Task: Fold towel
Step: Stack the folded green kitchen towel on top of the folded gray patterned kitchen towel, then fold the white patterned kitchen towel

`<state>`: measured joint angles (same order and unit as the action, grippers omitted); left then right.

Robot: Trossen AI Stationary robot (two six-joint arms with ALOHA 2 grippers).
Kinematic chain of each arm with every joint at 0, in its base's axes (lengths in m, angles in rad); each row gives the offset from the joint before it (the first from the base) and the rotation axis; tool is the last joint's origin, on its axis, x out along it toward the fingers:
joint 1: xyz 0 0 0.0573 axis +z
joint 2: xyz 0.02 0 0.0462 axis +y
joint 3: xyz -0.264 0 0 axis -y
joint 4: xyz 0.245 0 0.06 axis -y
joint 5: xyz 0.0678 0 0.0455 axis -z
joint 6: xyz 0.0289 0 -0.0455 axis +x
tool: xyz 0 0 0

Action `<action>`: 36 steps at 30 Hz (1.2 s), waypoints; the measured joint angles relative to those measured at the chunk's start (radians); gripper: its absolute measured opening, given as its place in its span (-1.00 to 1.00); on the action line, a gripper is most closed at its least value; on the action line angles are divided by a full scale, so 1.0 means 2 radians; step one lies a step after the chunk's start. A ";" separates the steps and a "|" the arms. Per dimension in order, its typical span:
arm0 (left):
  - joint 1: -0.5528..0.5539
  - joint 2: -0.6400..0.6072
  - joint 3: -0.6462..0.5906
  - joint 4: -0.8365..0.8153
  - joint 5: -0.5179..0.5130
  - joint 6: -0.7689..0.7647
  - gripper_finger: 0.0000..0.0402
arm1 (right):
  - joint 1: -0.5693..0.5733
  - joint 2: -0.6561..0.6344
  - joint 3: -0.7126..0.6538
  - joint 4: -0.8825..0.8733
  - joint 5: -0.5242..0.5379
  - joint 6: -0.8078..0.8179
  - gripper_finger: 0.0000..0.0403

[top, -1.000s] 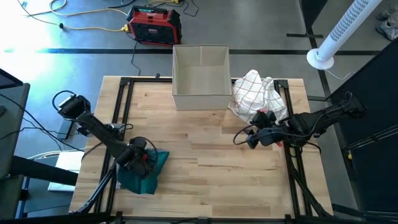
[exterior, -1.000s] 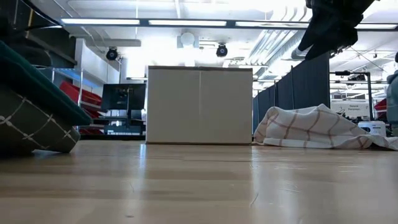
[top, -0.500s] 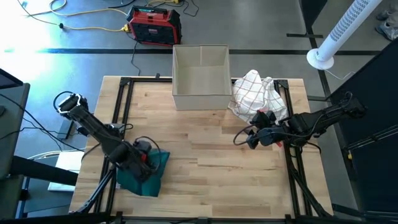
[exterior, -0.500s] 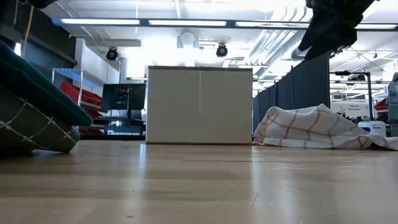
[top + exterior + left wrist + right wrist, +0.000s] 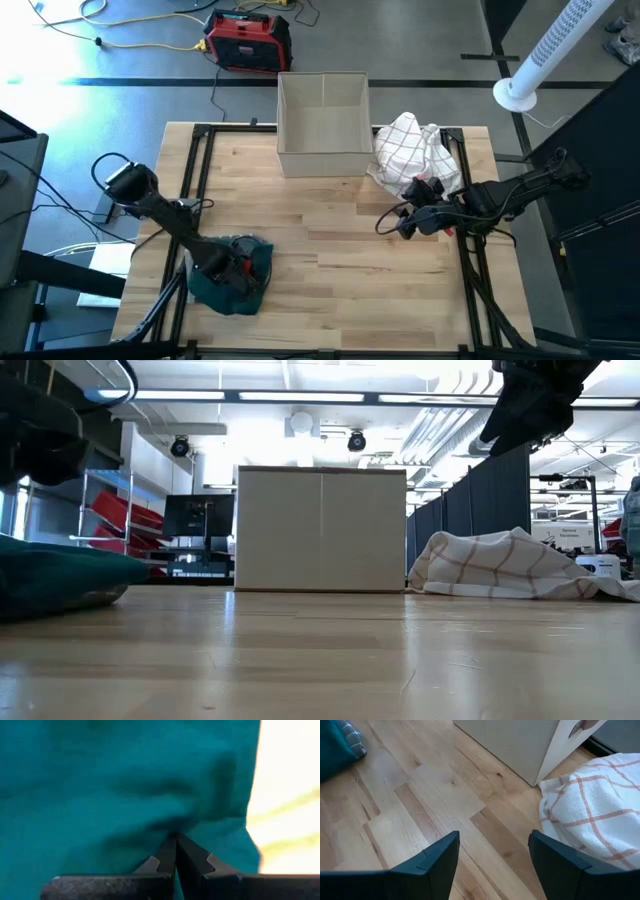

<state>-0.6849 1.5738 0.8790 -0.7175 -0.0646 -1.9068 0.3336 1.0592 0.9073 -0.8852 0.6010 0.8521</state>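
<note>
My left gripper [image 5: 174, 851] is shut over the teal towel [image 5: 232, 280], which lies near the table's [image 5: 330, 250] front left corner. It's soft and limp; I'd take corners. My right gripper [image 5: 492, 852] waits spread, beside the checked cloth [image 5: 415, 148].

A beige box [image 5: 322, 123] is seen beyond the right claw [image 5: 403, 222] on the wooden table [image 5: 350, 270], a red case [image 5: 248, 41] on the floor behind it.
</note>
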 joint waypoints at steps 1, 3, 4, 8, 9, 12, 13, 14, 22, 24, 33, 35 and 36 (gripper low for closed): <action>0.002 -0.008 0.007 -0.015 -0.001 0.002 -1.00 | 0.000 0.000 0.000 0.000 -0.001 0.000 0.11; 0.005 -0.024 0.022 -0.045 -0.004 0.005 -1.00 | 0.000 0.000 0.000 0.000 -0.002 -0.001 0.11; 0.007 -0.032 0.030 -0.059 -0.005 0.007 -1.00 | 0.000 0.000 0.000 0.000 -0.002 -0.001 0.11; 0.012 -0.064 0.061 -0.121 -0.009 0.013 -1.00 | 0.000 0.000 0.000 0.000 -0.003 -0.003 0.11; 0.011 -0.071 0.072 -0.141 -0.008 0.013 -1.00 | 0.000 0.000 0.000 0.000 -0.004 -0.003 0.11; -0.003 -0.082 0.094 -0.216 0.004 0.004 -1.00 | 0.000 0.000 0.000 0.000 -0.004 -0.004 0.11; -0.011 -0.082 0.095 -0.245 0.006 -0.010 -1.00 | 0.000 0.000 0.000 0.000 -0.003 -0.004 0.11; -0.019 -0.082 0.095 -0.270 0.005 -0.026 -1.00 | 0.000 0.000 0.000 0.000 -0.003 -0.004 0.11; -0.049 -0.082 0.008 -0.237 0.021 -0.069 -1.00 | 0.000 0.000 0.000 0.001 0.005 0.001 0.11; -0.049 -0.081 -0.016 -0.224 0.034 -0.073 -1.00 | 0.000 0.000 0.000 0.006 0.008 0.001 0.11; -0.028 -0.107 0.099 -0.340 -0.074 -0.041 -1.00 | 0.000 0.000 0.010 -0.005 -0.001 0.000 0.11; -0.022 -0.114 0.138 -0.366 -0.131 -0.014 -1.00 | 0.000 -0.001 0.015 -0.013 -0.001 0.000 0.11; -0.019 -0.118 0.157 -0.380 -0.160 -0.001 -1.00 | 0.000 -0.001 0.018 -0.016 -0.001 0.000 0.11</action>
<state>-0.7223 1.3375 1.1936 -1.4771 -0.3839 -1.9082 0.3329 1.0575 0.9437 -0.9174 0.5989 0.8524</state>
